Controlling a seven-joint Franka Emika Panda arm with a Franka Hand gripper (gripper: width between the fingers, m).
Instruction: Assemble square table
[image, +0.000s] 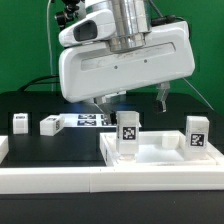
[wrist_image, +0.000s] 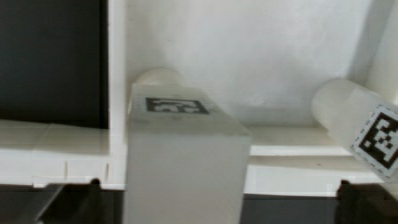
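The white square tabletop slab (image: 160, 157) lies on the black table at the exterior view's right, raised rim up. Two tagged white legs stand on it: one (image: 128, 135) near its left corner, one (image: 196, 134) at its right. My gripper (image: 130, 104) hangs open just above the left one. In the wrist view that leg (wrist_image: 178, 150) stands between my dark fingertips (wrist_image: 71, 198), with a gap on each side, and the second leg (wrist_image: 365, 130) stands beside it on the slab (wrist_image: 267, 50). Two more legs (image: 20, 122) (image: 50, 124) lie loose at the exterior view's left.
The marker board (image: 88, 121) lies flat on the black table behind the slab. A long white rail (image: 60, 180) crosses the table in front of the slab. Green backdrop behind.
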